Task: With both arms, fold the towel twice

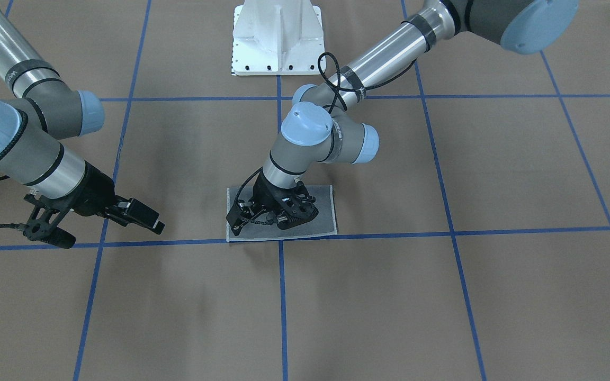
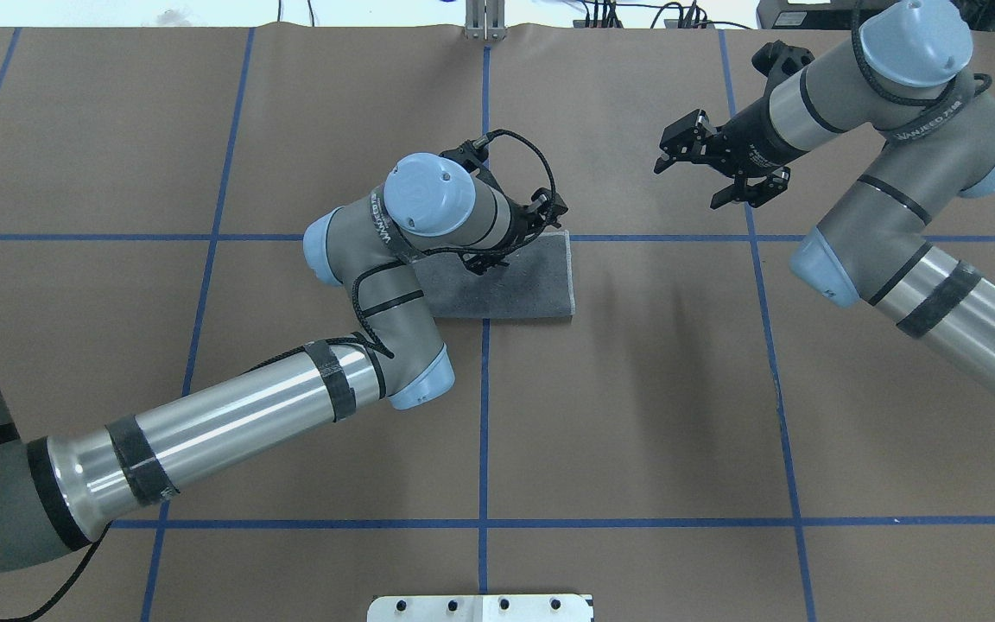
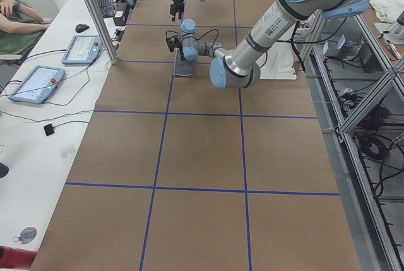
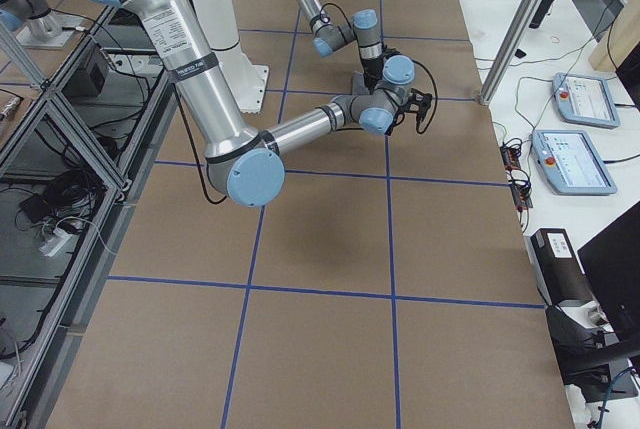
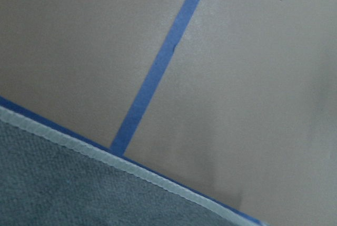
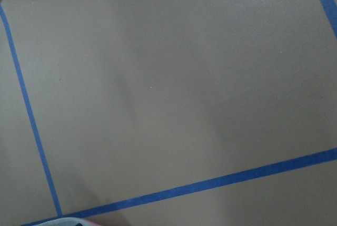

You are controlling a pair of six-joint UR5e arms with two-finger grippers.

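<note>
The towel (image 1: pixel 322 210) lies flat on the table as a folded rectangle, dark grey face up with a pale stitched border. It also shows in the overhead view (image 2: pixel 536 281) and fills the lower left of the left wrist view (image 5: pixel 52 189). My left gripper (image 1: pixel 285 220) points down onto the towel near its middle; its jaws look spread, holding nothing. The wrist partly hides it from overhead (image 2: pixel 487 259). My right gripper (image 1: pixel 149 218) hangs open and empty above bare table, well off to the towel's side (image 2: pixel 667 155). A pale and pink sliver (image 6: pixel 73 222) shows at the right wrist view's bottom edge.
Brown paper with blue tape grid lines (image 1: pixel 281 296) covers the table. The white pedestal base (image 1: pixel 277 37) stands at the robot's side. A side desk with tablets (image 3: pixel 38 84) and a seated person (image 3: pixel 12 12) lies beyond the far edge.
</note>
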